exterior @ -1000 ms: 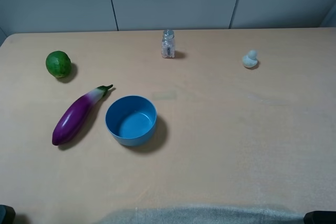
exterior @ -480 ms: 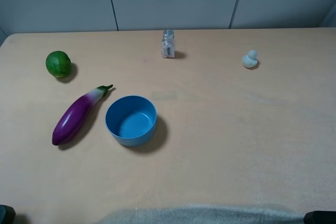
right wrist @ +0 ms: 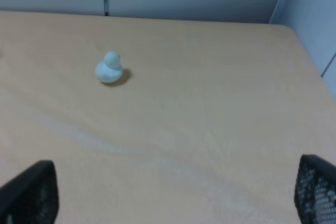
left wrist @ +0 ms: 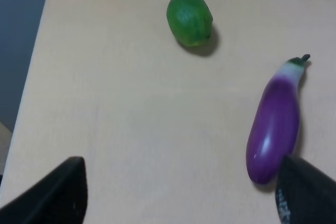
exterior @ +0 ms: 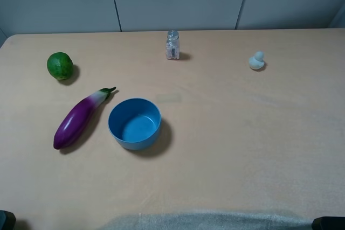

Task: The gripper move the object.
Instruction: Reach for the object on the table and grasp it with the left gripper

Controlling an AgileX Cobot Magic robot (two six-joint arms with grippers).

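Note:
The purple eggplant (exterior: 81,118) lies on the tan table, left of the blue bowl (exterior: 134,123), with its green stem pointing toward the back right. In the left wrist view the eggplant (left wrist: 275,124) lies ahead of my left gripper (left wrist: 178,203), close to one dark fingertip (left wrist: 307,192). The left gripper is open and empty, above the table's front left. My right gripper (right wrist: 170,200) is open and empty, far from the eggplant, at the front right. In the exterior high view only dark corners of the arms (exterior: 5,220) show at the bottom edge.
A green lime (exterior: 60,65) sits behind the eggplant and also shows in the left wrist view (left wrist: 190,18). A small glass shaker (exterior: 172,45) stands at the back middle. A small pale duck (exterior: 257,61) sits at the back right, seen in the right wrist view (right wrist: 109,68). The table's left edge (left wrist: 39,51) is near.

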